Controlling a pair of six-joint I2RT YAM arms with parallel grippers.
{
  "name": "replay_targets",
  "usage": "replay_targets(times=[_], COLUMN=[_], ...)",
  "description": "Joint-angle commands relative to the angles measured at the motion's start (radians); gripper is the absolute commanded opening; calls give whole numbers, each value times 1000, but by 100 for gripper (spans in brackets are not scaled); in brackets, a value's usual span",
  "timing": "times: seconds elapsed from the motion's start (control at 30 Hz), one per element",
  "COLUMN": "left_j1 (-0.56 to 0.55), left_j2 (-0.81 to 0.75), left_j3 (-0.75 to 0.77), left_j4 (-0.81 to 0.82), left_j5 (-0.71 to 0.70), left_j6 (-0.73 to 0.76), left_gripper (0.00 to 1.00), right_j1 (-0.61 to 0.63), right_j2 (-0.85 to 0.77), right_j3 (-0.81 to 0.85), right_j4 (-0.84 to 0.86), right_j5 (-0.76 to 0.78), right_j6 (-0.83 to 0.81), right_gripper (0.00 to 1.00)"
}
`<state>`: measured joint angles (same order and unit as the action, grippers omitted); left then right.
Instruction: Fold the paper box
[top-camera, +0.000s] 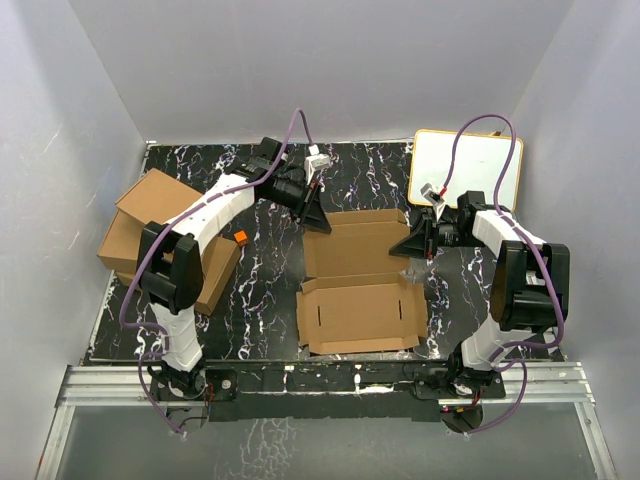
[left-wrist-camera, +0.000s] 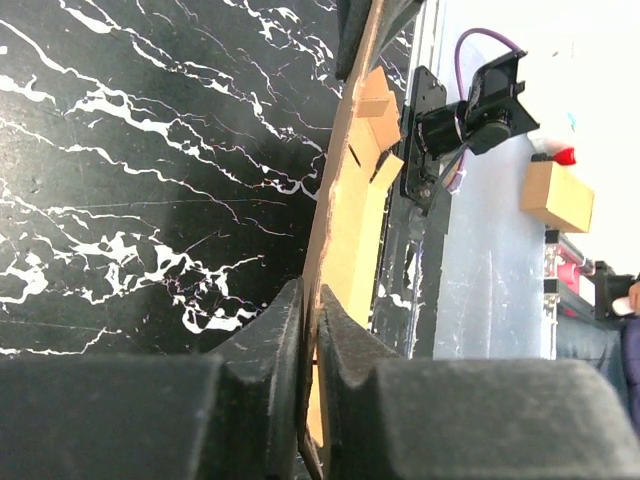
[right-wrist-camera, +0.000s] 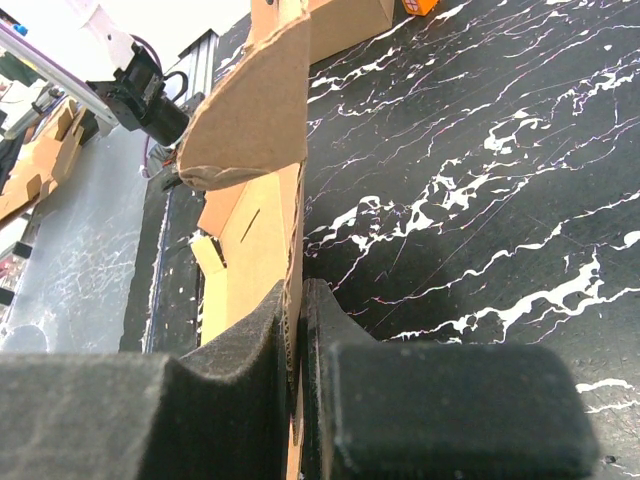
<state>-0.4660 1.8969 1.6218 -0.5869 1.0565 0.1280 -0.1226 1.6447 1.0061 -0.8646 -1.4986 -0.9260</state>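
The paper box lies open in the middle of the black marbled table, its slotted bottom part toward the arms' bases and its lid panel raised behind. My left gripper is at the lid panel's back-left corner. In the left wrist view this gripper is shut on the left edge of the raised lid panel, cardboard pinched between the pads. My right gripper is at the lid panel's right side. In the right wrist view this gripper is shut on the right edge of the raised lid panel.
A pile of ready-made brown boxes takes up the table's left side, with a small orange block beside it. A white board with a yellow rim lies at the back right. White walls close in the table on three sides.
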Motion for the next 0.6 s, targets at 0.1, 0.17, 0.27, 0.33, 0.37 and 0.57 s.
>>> replay_targets(times=[0.1, 0.17, 0.27, 0.33, 0.37, 0.57], left_j1=[1, 2, 6, 18, 27, 49], left_j2=[-27, -46, -99, -154, -190, -497], left_j3=[33, 24, -16, -67, -106, -444], left_j4=[-19, -6, 33, 81, 121, 448], left_j5=[70, 58, 9, -34, -54, -246], left_j6=[25, 20, -5, -55, -97, -341], left_gripper=[0, 0, 0, 0, 0, 0], right_j1=[6, 8, 8, 7, 3, -22], right_j2=[5, 6, 19, 34, 40, -39], right_j3=[49, 57, 110, 177, 210, 315], right_j4=[2, -3, -98, -212, -262, -280], right_j5=[-58, -50, -9, 38, 54, 187], right_j6=[-62, -63, -134, -229, -270, -178], right_gripper=[8, 12, 33, 44, 48, 99])
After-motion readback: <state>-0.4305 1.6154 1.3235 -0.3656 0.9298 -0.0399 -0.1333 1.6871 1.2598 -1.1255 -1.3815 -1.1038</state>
